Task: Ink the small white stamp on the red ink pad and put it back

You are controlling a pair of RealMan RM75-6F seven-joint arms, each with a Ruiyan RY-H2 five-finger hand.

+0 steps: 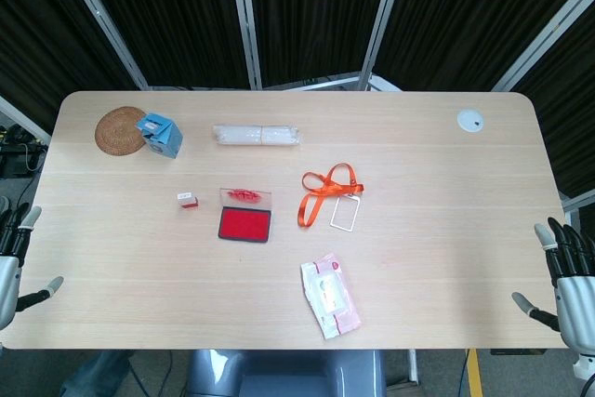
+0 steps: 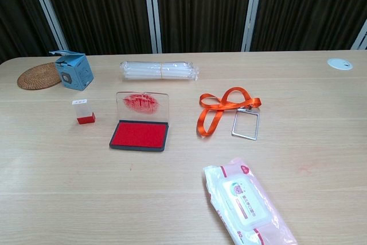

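Note:
The small white stamp (image 1: 187, 199) (image 2: 84, 111) stands upright on the table, its red base down, just left of the red ink pad (image 1: 244, 225) (image 2: 139, 135). The pad lies open with its clear, ink-smeared lid (image 2: 143, 105) raised behind it. My left hand (image 1: 13, 262) hangs at the table's left edge, fingers spread, holding nothing. At the right edge my right hand (image 1: 561, 274) is likewise spread and empty. Both hands are far from the stamp, and neither shows in the chest view.
An orange lanyard with a clear badge holder (image 1: 332, 195) lies right of the pad. A wet-wipes pack (image 1: 330, 297) sits near the front. A blue box (image 1: 160, 133), a woven coaster (image 1: 120, 129), a clear wrapped roll (image 1: 257, 136) and a white disc (image 1: 470, 121) line the back.

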